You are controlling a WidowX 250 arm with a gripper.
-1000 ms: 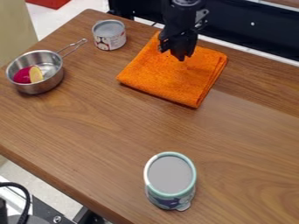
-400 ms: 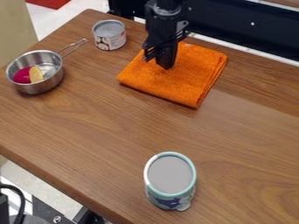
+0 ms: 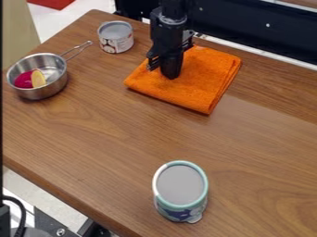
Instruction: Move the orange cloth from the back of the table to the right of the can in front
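The black gripper [image 3: 160,72] hangs at the top middle, over the left part of a folded orange cloth [image 3: 201,78]. Its two fingertips stand apart, with nothing visible between them; whether they touch the cloth I cannot tell. Up and to the left of the gripper stands a small can [image 3: 116,37] with a grey lid. A metal pan [image 3: 59,83] at the far left holds a magenta piece and a yellowish one, its handle pointing toward the can. A teal-rimmed canister [image 3: 180,187] with a grey lid stands upright near the front.
The wooden table [image 3: 99,134] has its left edge running down to the lower middle. A dark rail [image 3: 260,32] runs along the back. At the lower left, below the table edge, are a black cable and some metal parts.
The gripper has moved left and down in the view, from above the cloth's upper part to over its left part. The cloth, can, pan and canister have stayed put.
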